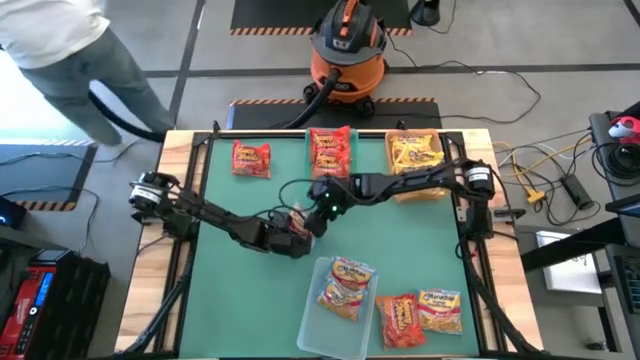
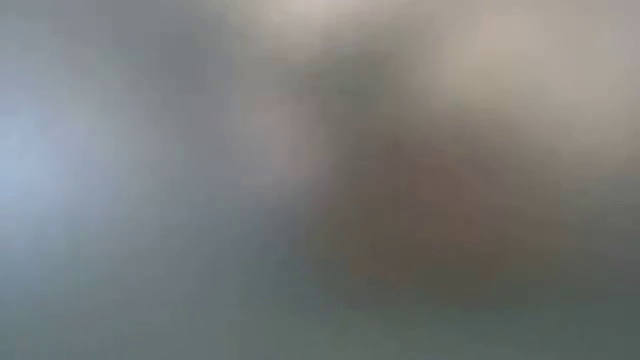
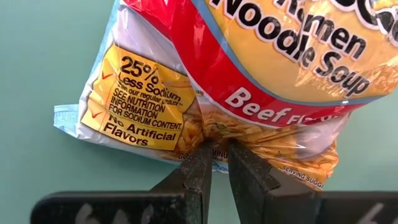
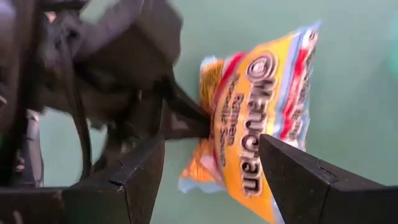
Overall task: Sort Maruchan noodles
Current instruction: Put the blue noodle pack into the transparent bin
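Observation:
A yellow-and-red Maruchan packet sits at the middle of the table, between both grippers. My left gripper reaches in from the table's left and is shut on it. My right gripper comes from the right and is open. Its two fingers stand on either side of the packet's end, and I cannot tell whether they touch it. In the high view the packet is mostly hidden under the two grippers. Other packets lie at the far edge and the near right. My left gripper pinches the packet's sealed edge between its two fingers, about midway along that edge, beside the yellow "25% Less Sodium" patch. The fingertips come at the packet edge-on. The packet stretches away from them over the green mat; whether any part rests there I cannot tell.
A red packet lies on the mat far left. Red-orange packets and yellow packets fill two bins at the far edge. A clear bin near the front holds two packets. Two packets lie right of it. The low view is blurred.

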Robot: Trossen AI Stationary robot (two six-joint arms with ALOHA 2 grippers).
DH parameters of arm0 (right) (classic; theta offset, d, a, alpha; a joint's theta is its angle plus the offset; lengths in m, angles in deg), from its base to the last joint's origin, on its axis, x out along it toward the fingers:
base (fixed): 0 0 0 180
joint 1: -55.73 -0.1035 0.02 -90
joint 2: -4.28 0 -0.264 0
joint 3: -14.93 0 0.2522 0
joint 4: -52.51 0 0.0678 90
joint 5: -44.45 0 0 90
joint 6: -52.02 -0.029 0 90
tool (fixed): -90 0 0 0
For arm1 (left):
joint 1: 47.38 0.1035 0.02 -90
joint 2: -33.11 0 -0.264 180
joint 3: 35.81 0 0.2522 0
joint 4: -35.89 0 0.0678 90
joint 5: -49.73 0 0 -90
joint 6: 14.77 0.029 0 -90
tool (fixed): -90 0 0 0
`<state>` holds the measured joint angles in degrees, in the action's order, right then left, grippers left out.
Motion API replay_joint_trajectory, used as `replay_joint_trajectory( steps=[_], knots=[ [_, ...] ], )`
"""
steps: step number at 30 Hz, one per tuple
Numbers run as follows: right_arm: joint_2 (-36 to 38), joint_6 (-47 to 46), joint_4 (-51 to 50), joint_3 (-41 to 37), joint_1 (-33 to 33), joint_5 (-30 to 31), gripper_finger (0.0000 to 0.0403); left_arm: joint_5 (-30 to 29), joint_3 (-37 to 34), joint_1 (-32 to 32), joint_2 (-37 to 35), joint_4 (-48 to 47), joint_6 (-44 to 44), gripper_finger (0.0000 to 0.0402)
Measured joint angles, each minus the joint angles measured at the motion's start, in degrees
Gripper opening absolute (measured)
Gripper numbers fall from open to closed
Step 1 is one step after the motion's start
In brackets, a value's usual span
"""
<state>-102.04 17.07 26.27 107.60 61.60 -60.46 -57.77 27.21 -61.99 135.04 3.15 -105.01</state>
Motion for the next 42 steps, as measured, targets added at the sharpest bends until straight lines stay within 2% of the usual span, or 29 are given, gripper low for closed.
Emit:
replay_joint_trajectory(
  steps=[9,17,30,34,42],
  knots=[
    [-2.6,-0.5,0.1,0.0,-0.1,3.5,0.0243,0.0,-0.3,-2.9,-0.1,-1.2,-3.4,0.0036],
    [-6.6,-1.4,4.6,0.1,-0.3,-1.6,0.0242,-0.3,-0.4,-3.3,-0.1,-1.3,-4.9,0.0036],
    [-9.6,-2.2,7.3,0.3,-0.2,-3.1,0.0240,-1.2,-0.4,-3.3,-0.1,-1.2,-4.8,0.0036],
    [-9.9,-2.2,7.3,0.3,-0.3,-3.1,0.0221,-1.7,-0.4,-3.4,-0.1,-1.0,-4.8,0.0036],
    [-9.9,-2.6,7.1,0.3,-0.3,-3.5,0.0151,-3.9,-0.6,-3.4,-0.1,-0.3,-5.1,0.0036]
  ],
)
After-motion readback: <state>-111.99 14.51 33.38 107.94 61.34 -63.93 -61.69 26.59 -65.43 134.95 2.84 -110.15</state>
